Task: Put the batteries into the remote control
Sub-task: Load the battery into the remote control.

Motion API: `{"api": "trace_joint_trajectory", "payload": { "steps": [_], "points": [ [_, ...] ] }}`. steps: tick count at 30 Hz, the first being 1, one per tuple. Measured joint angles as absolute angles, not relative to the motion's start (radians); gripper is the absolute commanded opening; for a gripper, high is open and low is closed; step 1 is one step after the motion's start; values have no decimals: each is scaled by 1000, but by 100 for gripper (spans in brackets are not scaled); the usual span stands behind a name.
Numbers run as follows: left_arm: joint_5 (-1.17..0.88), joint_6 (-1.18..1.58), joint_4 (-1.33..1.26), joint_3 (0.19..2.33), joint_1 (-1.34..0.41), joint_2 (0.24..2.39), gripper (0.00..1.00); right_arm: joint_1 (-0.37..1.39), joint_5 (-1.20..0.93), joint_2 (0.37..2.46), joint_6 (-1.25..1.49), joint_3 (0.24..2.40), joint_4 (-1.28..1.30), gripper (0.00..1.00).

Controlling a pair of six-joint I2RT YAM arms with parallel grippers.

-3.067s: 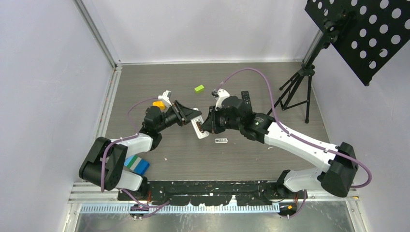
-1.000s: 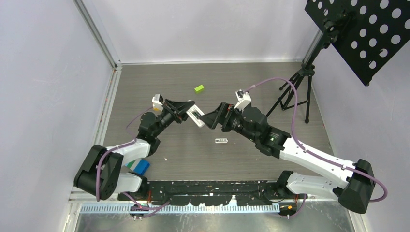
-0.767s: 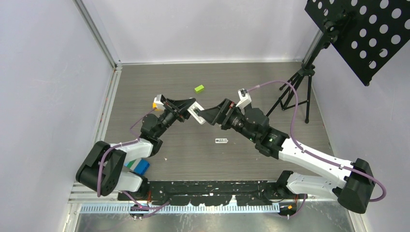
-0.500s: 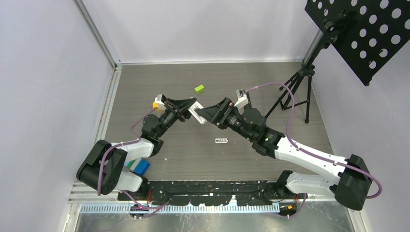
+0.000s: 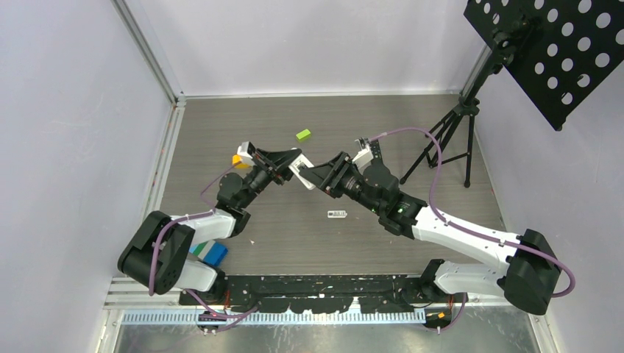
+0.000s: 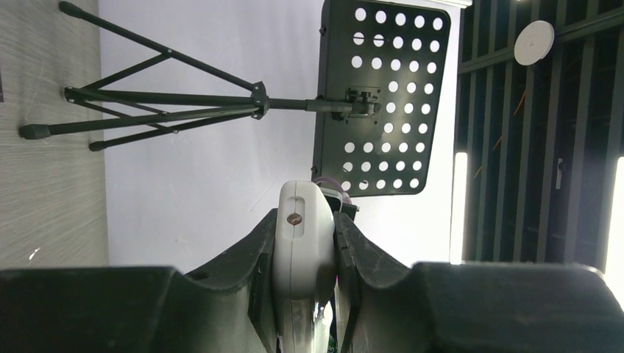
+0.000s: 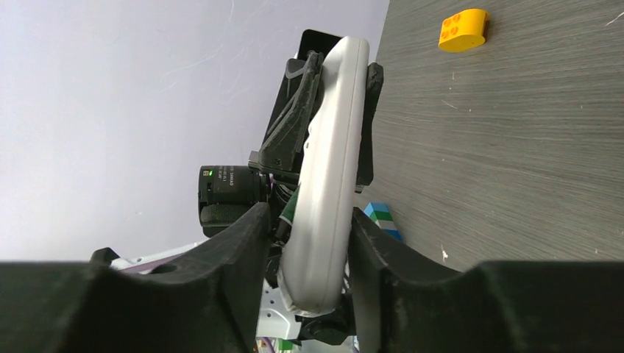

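Right wrist view shows the white remote [image 7: 331, 147] standing edge-on at mid-frame, lifted clear of the table [image 7: 515, 147]. Its far end is clamped in my left claw [image 6: 305, 254], and its near end sits between the 2 fingers of my right claw [image 7: 313, 215]. The finger [image 7: 364, 243] at frame right looks pressed against the casing. On the other side a dark sliver keeps me from telling whether that claw has a real hold. A yellow block [image 7: 463, 30] lies at the upper right of the frame.

Top external view puts the remote at centre frame between both wrists, with a small pale labelled piece [image 5: 336, 214] on the table just below it. A green battery shows at the remote's open bay side.

I judge this to be the loading step, with a cell already at the bay. Next I need the cell seated in the battery bay.
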State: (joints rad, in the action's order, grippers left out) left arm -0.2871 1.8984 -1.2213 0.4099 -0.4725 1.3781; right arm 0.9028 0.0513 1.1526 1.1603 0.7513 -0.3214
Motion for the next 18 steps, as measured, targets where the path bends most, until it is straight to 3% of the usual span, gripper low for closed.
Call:
{"api": "trace_joint_trajectory", "payload": {
  "steps": [6,9,10,13,15,18],
  "points": [
    [-282,1867,-1222,426,-471,1379,0,896,48,1169,1179,763,-318,28],
    [-276,1857,-1221,430,-463,1379,0,894,46,1190,1182,782,-308,29],
    [-274,1853,-1220,432,-463,1380,0,894,46,1193,1181,785,-307,34],
    [-274,1842,-1214,437,-462,1380,0,893,47,1194,1174,789,-299,65],
    [-287,1829,-1215,443,-470,1380,0,895,45,1194,1155,791,-284,80],
    [-315,1785,-1203,464,-477,1379,0,894,39,1193,1118,788,-261,87]
  ]
}}
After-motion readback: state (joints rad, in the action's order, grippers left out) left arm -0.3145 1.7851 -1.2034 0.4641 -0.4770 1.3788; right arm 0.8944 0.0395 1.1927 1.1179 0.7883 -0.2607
